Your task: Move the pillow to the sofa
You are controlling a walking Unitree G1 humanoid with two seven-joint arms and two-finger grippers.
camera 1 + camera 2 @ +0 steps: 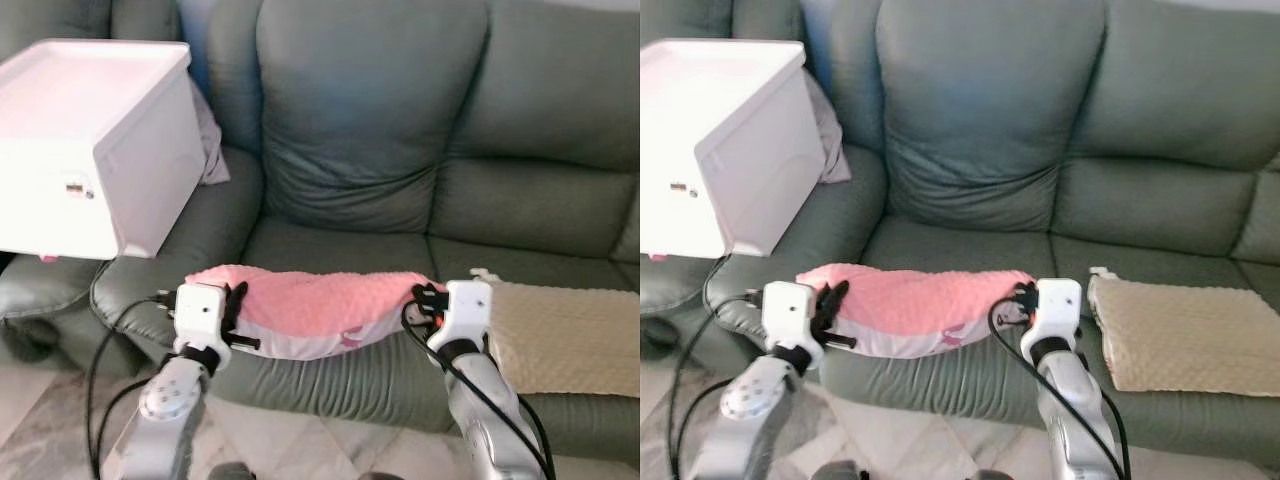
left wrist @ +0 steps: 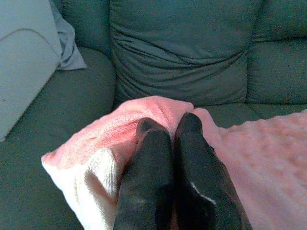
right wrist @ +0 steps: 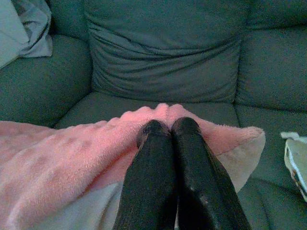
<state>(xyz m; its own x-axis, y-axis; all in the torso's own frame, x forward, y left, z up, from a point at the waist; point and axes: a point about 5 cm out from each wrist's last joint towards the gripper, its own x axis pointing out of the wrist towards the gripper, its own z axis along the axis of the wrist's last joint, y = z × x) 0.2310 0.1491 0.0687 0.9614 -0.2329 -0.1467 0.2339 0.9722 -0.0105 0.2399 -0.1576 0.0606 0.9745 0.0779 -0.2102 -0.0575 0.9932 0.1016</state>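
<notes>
The pink, dimpled fleece pillow hangs over the grey-green leather sofa seat's front, its ends clamped in the left end effector and right end effector.

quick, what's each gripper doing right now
Left gripper: shut, pinching one end of the pink pillow.
Right gripper: shut, pinching the pillow's other end.
</notes>
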